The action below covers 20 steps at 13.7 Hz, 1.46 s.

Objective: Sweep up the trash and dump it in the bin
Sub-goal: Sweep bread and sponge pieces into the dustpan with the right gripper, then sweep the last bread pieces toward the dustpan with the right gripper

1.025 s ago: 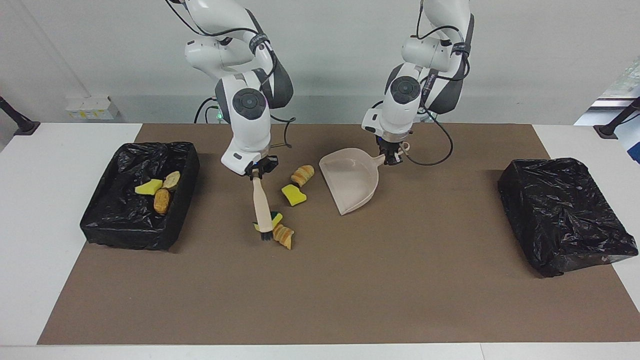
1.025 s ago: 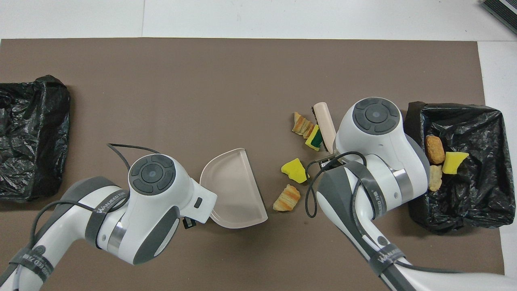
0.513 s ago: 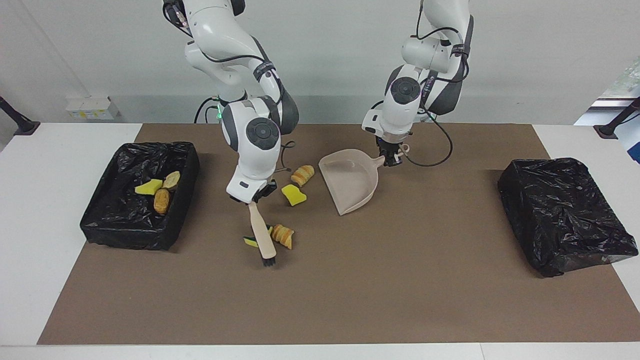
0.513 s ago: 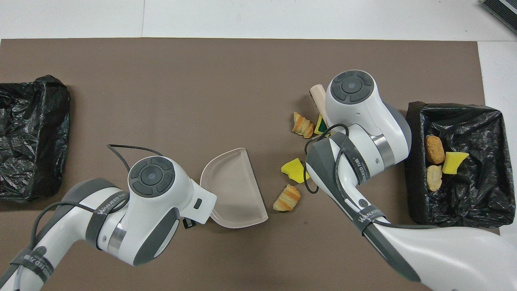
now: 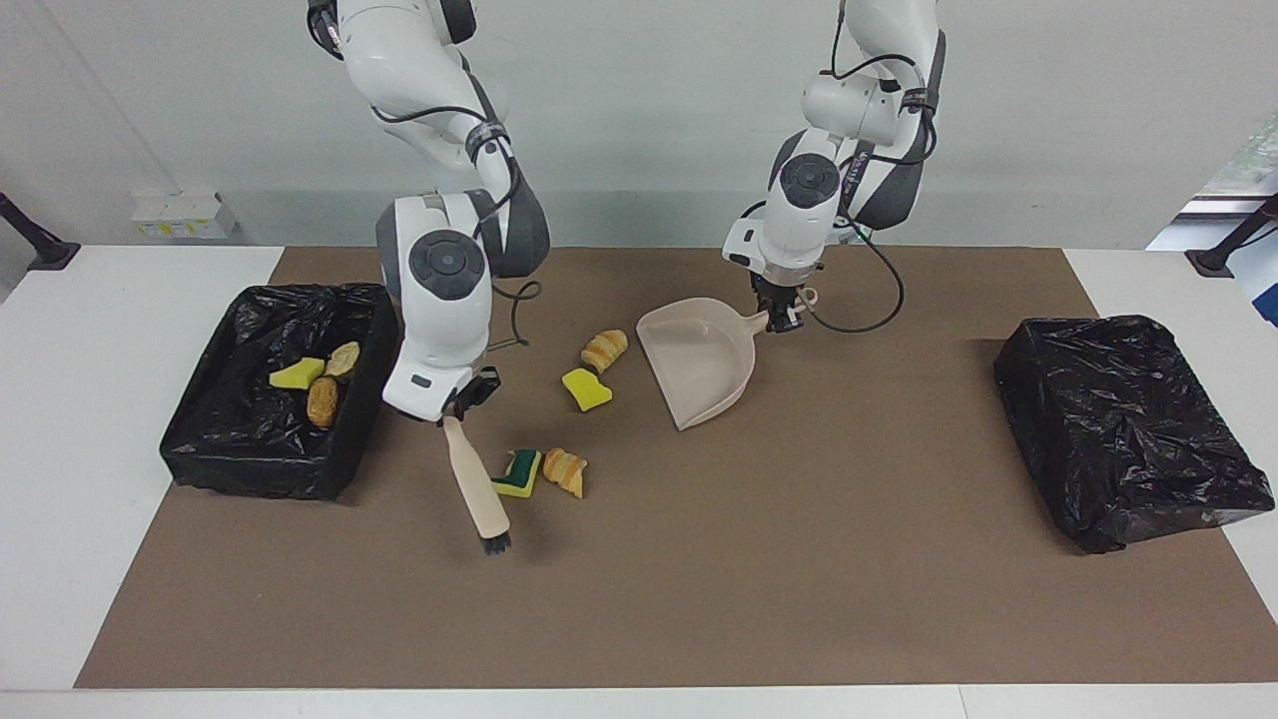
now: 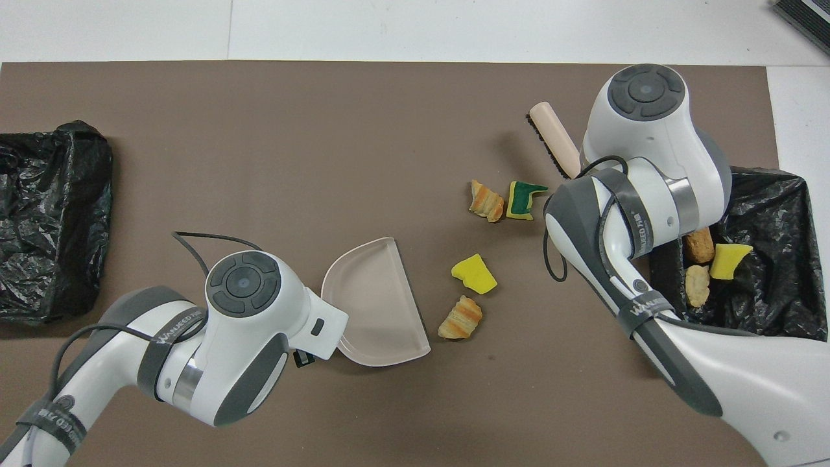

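In the facing view the right gripper [image 5: 454, 407] clamped the brush [image 5: 477, 486] beside four trash scraps [image 5: 517, 472] while the left gripper [image 5: 782, 312] gripped the dustpan [image 5: 699, 360], and overhead three scraps [image 6: 700, 263] lay in the bin [image 6: 771, 285].

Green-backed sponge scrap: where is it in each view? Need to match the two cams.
Facing view: green-backed sponge scrap lies on the brown mat low of centre, touching a striped bread piece, beside the brush.
Overhead view: same scrap upper middle, green face up, the bread piece beside it.
Shared landmark: the dustpan, nearer the robots than the scrap.
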### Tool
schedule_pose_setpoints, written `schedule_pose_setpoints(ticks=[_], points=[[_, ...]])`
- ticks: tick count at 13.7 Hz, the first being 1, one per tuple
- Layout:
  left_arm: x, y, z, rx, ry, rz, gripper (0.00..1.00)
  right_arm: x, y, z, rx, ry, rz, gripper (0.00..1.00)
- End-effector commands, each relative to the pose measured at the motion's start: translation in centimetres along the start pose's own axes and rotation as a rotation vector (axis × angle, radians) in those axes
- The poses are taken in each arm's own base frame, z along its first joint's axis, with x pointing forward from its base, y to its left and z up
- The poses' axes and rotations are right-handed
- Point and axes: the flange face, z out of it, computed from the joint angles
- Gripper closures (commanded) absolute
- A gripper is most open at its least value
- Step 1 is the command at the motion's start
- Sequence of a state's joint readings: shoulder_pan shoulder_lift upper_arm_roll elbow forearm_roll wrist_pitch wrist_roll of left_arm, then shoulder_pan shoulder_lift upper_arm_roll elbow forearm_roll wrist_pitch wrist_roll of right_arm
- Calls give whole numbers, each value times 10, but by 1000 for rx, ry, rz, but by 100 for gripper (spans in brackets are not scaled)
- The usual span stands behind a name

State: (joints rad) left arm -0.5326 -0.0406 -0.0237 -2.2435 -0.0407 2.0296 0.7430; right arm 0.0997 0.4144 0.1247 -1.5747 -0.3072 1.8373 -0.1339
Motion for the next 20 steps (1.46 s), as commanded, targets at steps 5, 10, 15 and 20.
schedule_pose_setpoints(ticks=[5,10,15,20], points=[[-5,5,1,23,7,18,100,16,-81,35,25,-52,-90,100],[-5,4,1,24,9,18,100,0,-157,24,186,-99,-106,100],[-5,4,0,27,11,18,100,-19,-245,2,419,-123,-88,100],[-4,5,0,27,11,20,100,-54,-252,-54,496,-186,-44,100]])
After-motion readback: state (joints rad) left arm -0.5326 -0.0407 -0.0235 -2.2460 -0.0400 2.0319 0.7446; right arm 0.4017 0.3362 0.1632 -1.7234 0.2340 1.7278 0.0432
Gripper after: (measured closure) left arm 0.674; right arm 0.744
